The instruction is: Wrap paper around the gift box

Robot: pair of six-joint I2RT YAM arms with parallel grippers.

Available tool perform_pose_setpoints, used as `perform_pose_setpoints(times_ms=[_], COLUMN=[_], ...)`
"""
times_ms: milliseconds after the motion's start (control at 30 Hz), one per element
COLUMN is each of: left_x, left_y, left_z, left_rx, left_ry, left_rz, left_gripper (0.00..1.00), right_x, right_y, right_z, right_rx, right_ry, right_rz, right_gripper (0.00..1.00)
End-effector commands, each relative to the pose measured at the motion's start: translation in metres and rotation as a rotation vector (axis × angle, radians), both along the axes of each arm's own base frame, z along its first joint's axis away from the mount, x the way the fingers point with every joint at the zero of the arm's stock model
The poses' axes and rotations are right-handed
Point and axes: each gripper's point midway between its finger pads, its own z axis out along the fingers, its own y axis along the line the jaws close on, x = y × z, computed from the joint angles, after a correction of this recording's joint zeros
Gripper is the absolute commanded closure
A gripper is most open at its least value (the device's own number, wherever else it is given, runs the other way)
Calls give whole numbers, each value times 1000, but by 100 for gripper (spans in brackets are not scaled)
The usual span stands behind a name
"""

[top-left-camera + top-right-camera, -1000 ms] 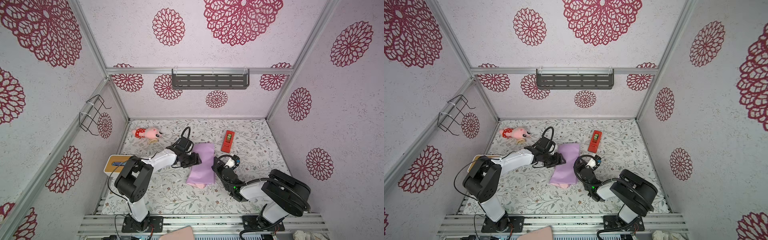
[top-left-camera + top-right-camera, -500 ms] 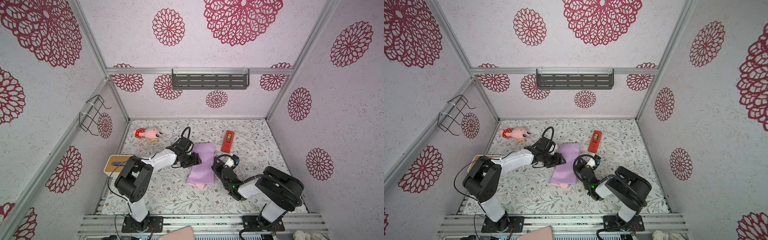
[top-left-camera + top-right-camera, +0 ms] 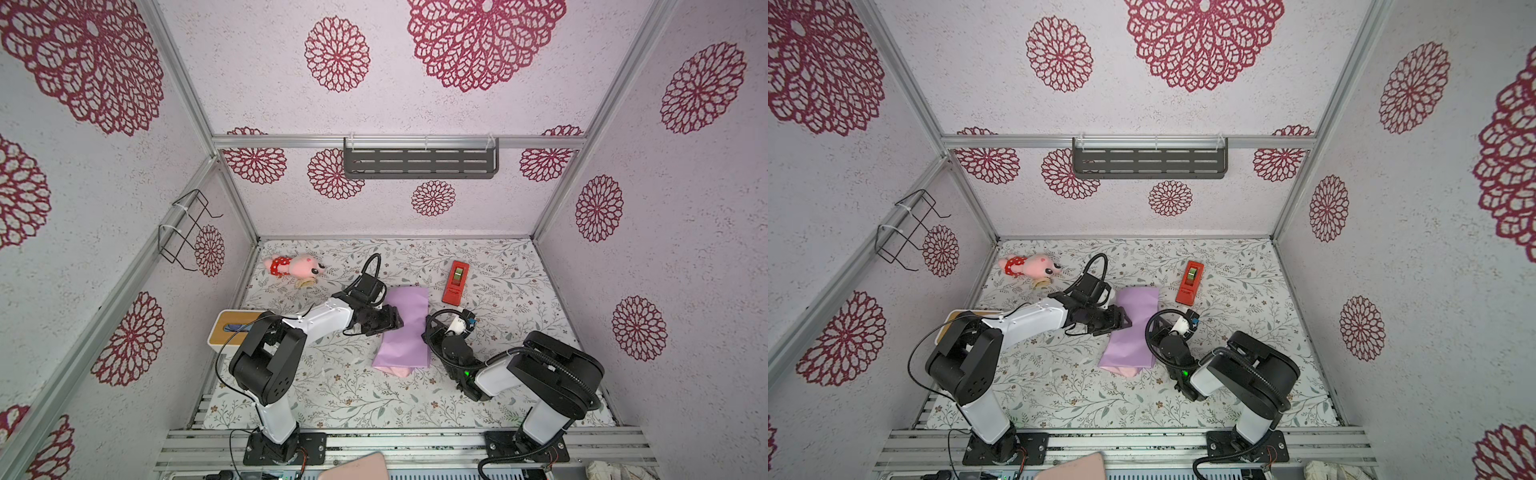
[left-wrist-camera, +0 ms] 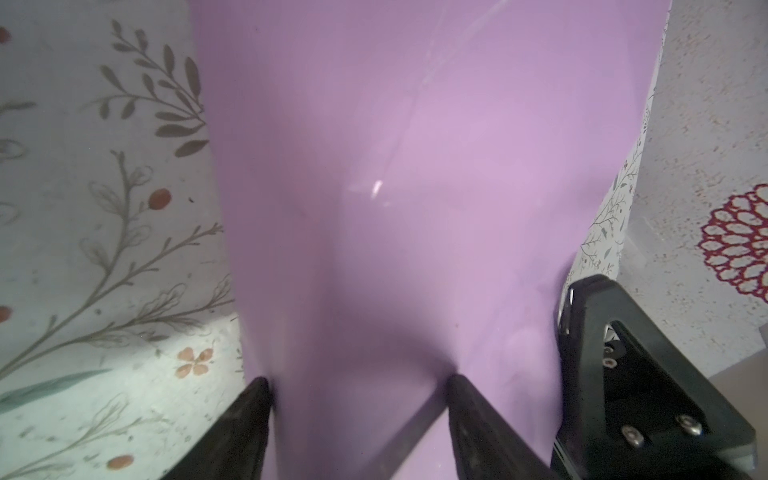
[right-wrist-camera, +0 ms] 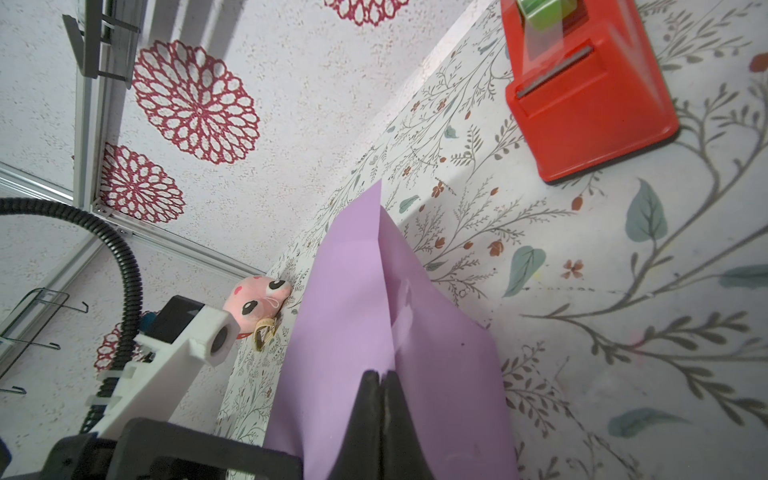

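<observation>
The paper (image 3: 405, 328) (image 3: 1133, 328) lies folded into a long bundle in the middle of the table, lilac side out, with a bit of its pink face showing at the front end (image 3: 399, 370). The gift box is hidden beneath it. My left gripper (image 3: 395, 322) (image 4: 357, 384) reaches in from the left, open, both fingertips resting on the lilac surface (image 4: 415, 166). My right gripper (image 3: 430, 332) (image 5: 380, 374) is shut, its joined tips pressing on the paper (image 5: 353, 311) where one flap overlaps the other.
A red tape dispenser (image 3: 455, 282) (image 5: 590, 91) stands just behind and right of the bundle. A pink plush toy (image 3: 297, 266) lies at the back left, and a white tissue box with a wooden top (image 3: 235, 328) sits by the left wall. A dark shelf (image 3: 419, 162) hangs on the back wall.
The right arm's bulky rear links have drifted slightly left. Both grippers stay where they were on the paper.
</observation>
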Motion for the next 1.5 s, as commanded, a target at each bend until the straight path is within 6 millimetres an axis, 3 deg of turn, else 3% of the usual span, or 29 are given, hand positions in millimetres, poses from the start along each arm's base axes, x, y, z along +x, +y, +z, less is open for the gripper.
perform_pose_setpoints(times_ms=[0, 633, 867, 967, 1100, 1200, 1333, 1467], left_x=[-30, -31, -30, -30, -30, -29, -29, -28], left_y=[31, 32, 33, 33, 33, 34, 34, 34], left_z=[-42, -41, -41, -42, -42, -43, -44, -43], left_rx=[153, 139, 139, 139, 140, 145, 152, 152], left_ry=[131, 129, 128, 128, 132, 131, 133, 131], left_rz=[5, 11, 12, 12, 13, 16, 16, 19], left_gripper=[31, 32, 32, 32, 32, 32, 32, 32], right_x=[0, -5, -5, -4, -3, -5, -10, -18], right_y=[0, -2, -3, -7, -25, -47, -70, -48], right_z=[7, -15, -15, -12, 0, 14, 31, 31], right_rx=[-4, -49, -77, -88, -110, -159, -411, -541], right_ry=[-15, 58, 72, 76, 69, 61, 122, 309], right_rz=[14, 88, 118, 121, 100, 65, 50, 207], right_gripper=[100, 71, 54, 40, 22, 14, 13, 20])
